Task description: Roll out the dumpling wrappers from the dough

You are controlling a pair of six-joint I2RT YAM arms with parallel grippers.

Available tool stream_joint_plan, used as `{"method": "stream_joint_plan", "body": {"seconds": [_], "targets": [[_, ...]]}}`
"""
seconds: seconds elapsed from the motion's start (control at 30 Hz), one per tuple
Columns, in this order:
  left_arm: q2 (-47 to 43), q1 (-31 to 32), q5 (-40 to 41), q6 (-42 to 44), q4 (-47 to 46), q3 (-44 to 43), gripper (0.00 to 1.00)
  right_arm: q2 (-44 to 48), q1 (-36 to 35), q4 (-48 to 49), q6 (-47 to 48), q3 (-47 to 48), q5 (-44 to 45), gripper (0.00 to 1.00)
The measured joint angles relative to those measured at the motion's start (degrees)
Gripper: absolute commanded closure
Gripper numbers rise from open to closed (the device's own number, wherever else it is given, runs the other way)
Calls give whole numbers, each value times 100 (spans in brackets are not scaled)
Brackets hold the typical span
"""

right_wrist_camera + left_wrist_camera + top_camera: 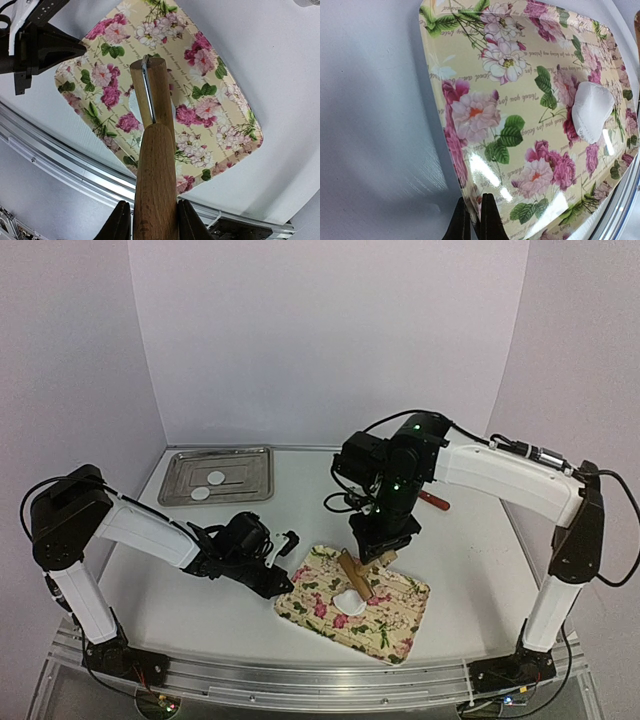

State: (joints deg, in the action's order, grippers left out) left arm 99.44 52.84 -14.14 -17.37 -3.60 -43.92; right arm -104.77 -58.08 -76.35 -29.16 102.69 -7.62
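A white lump of dough point(349, 602) point(591, 111) lies on the floral tray point(395, 625) point(485, 115) point(220, 125). My right gripper point(376, 546) point(150, 225) is shut on a wooden rolling pin point(352, 569) point(155, 185), which slants down towards the dough and hides most of it in the right wrist view. My left gripper point(282, 585) point(472, 222) is shut on the tray's left rim, one finger on each side. Two dumpling wrappers point(215, 478) point(200, 494), small white discs, lie in the metal tray point(250, 462) at the back left.
A red-handled tool point(436, 501) lies on the table behind the right arm. The table's metal front rail point(75, 170) runs close beside the floral tray. White walls stand round the back and sides.
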Motion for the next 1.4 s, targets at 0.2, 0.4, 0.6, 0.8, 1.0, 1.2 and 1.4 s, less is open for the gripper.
{"method": "stream_joint_plan", "body": {"seconds": [0.2, 0.4, 0.6, 0.8, 1.0, 1.2, 1.4], "targets": [[0, 0, 5, 0, 0, 0, 100, -145, 56, -25, 18, -62, 31, 100], [-2, 8, 24, 0, 2, 0, 100, -320, 56, -23, 53, -63, 24, 100], [-4, 11, 29, 0, 2, 0, 100, -477, 56, -23, 69, -63, 26, 100], [-4, 11, 29, 0, 2, 0, 100, -658, 57, -40, 99, -62, 26, 100], [-4, 11, 29, 0, 2, 0, 100, -688, 57, -50, 178, -59, 20, 100], [-4, 11, 29, 0, 2, 0, 100, -740, 58, -73, 221, -59, -10, 100], [-4, 11, 29, 0, 2, 0, 100, -776, 61, -87, 236, -62, -3, 100]]}}
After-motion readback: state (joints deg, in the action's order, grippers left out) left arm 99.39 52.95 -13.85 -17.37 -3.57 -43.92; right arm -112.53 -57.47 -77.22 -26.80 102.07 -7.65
